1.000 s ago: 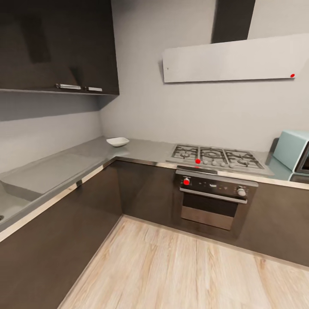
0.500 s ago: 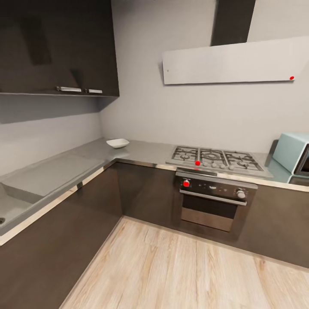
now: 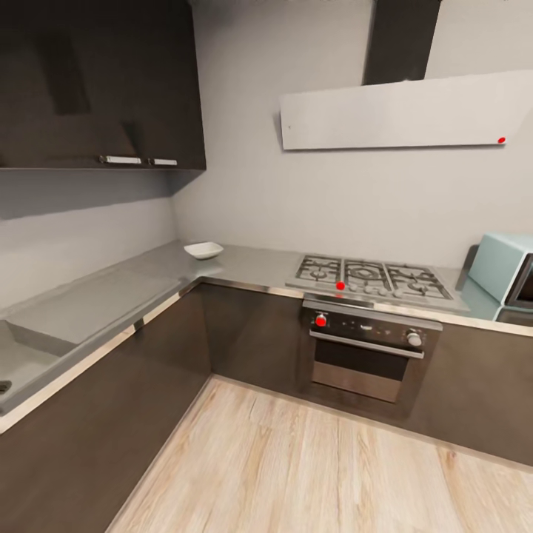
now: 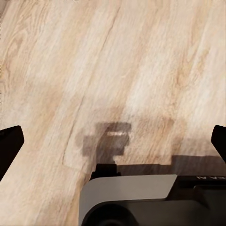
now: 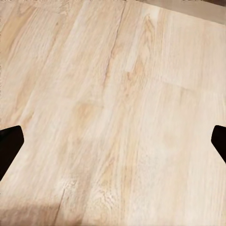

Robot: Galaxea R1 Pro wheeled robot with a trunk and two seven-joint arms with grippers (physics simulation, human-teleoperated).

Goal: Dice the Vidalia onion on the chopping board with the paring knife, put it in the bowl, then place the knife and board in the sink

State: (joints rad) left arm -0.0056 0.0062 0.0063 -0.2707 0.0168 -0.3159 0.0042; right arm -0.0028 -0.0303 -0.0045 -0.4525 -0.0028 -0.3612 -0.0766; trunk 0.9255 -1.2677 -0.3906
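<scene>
Home kitchen: gas hob (image 3: 370,277), built-in oven (image 3: 363,355), grey countertop (image 3: 111,300), dark cabinets (image 3: 104,81).

Bowl (image 3: 203,250): white. Countertop (image 3: 111,296): glossy grey. Base cabinets (image 3: 244,333): dark brown. Floor (image 3: 296,466): pale wood grain. Oven (image 3: 363,348): steel and black, red knob. Range hood (image 3: 400,111): off-white, red dot. Microwave (image 3: 507,270): pale teal. Wall (image 3: 311,200): grey.
</scene>
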